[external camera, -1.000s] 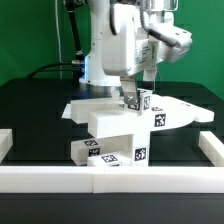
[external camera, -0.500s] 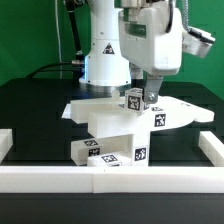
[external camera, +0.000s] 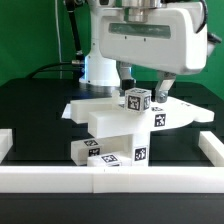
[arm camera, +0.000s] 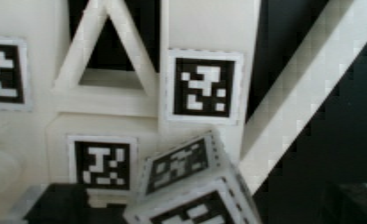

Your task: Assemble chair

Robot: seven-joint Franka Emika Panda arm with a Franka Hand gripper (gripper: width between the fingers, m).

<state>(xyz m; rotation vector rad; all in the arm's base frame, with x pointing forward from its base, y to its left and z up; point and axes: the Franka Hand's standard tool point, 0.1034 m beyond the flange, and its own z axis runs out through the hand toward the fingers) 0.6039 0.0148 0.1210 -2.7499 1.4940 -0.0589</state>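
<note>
Near the middle of the black table (external camera: 30, 110) I see the chair (external camera: 115, 125), a stack of blocky white plastic parts with matte faces and square edges. Its stepped block carries black-and-white square tags on the near faces, and a small tagged cube (external camera: 137, 99) sits tilted on its upper step. A flat slab (external camera: 185, 112) spreads behind it toward the exterior view's right. Low tagged bars (external camera: 105, 153) lie at the foot, just beside the long white border rail (external camera: 110, 178) along the near edge. My gripper (external camera: 143, 82) hangs above the cube with jaws wide around it, not yet gripping. From the wrist view, which is blurry, I make out the cube (arm camera: 194, 180) against tagged white panels (arm camera: 205, 88), probably the stepped block's faces.
</note>
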